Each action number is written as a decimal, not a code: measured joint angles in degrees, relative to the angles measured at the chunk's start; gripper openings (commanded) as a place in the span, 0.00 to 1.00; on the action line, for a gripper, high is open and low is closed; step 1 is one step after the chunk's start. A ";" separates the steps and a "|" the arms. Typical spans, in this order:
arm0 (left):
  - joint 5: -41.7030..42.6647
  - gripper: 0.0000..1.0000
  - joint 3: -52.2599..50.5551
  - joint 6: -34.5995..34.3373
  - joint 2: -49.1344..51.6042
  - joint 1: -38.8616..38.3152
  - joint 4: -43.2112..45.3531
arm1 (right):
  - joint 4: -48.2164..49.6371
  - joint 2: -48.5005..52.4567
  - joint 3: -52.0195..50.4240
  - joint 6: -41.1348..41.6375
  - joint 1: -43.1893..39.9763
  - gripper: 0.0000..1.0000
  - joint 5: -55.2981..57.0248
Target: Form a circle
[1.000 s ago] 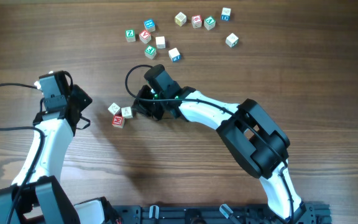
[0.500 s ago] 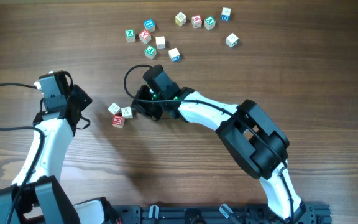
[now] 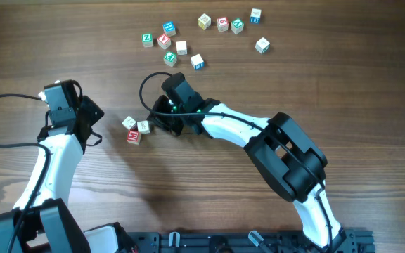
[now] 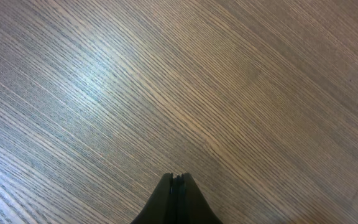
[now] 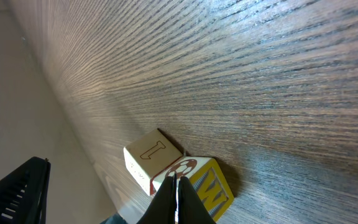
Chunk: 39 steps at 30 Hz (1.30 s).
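Overhead, the circle point(image 3: 136, 129) is a tight cluster of three small pale wooden alphabet cubes lying left of centre on the table point(image 3: 343, 84); the lowest cube shows red faces. The right gripper point(image 3: 157, 124) sits just beside the cluster's right side. From above I cannot tell whether it touches. In the right wrist view its jaws are pressed together, empty, with the tip point(image 5: 176, 198) right up against the cluster point(image 5: 166, 165), where a pale face with a letter I, a red-ringed face and a yellow face show.

The left gripper point(image 3: 93, 130) hangs near the cluster's left side, apart from it. Its wrist view shows the jaws point(image 4: 178, 186) closed flat together over bare wood.

Farther up the table, well apart from the cluster, lie loose cubes point(image 3: 181, 48) in two scattered groups. A black cable point(image 3: 145, 90) loops beside the right arm.

The tabletop is dark brown wood with fine straight grain and a soft glare patch. Beyond its edge, the right wrist view shows a plain pale surface.
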 measured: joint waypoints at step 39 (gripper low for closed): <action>0.00 0.04 0.00 0.00 0.00 0.00 0.00 | 0.44 0.00 0.00 -0.17 0.00 0.04 -1.75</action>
